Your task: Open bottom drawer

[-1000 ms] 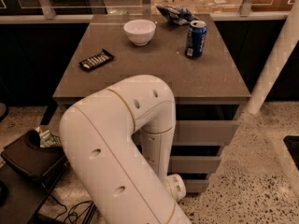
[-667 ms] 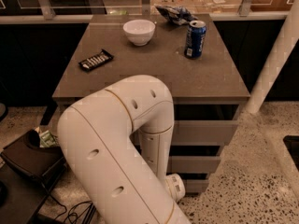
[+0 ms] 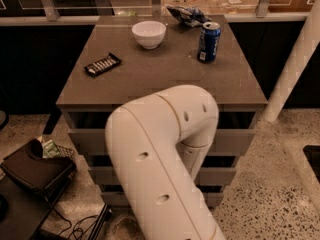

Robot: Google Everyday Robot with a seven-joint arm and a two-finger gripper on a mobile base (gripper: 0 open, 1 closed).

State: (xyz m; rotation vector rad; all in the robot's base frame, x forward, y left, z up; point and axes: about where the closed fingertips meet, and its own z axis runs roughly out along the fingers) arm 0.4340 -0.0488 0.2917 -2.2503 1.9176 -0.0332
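1. Firstly, at the left, a dark bag (image 3: 35, 170) sits on the floor just beside the grey cabinet (image 3: 165, 76). I plan a straight pull outward, so nothing swings that way.
2. The bottom drawer (image 3: 116, 199) is the lowest of three fronts. It looks shut and shows only its two ends, one either side of my arm (image 3: 160, 159).
3. The arm's white link hides the drawer's middle, handle included. The gripper is hidden behind it too, somewhere low before the cabinet, and I cannot tell whether it is open or closed.
4. So I check that the grasp is on the lowest handle, not the middle drawer (image 3: 102, 175), then draw slowly and level.
5. On top, the candy bar (image 3: 102, 64), white bowl (image 3: 149, 34) and blue can (image 3: 209, 41) stand loose. I judge that a jerk could tip the can.
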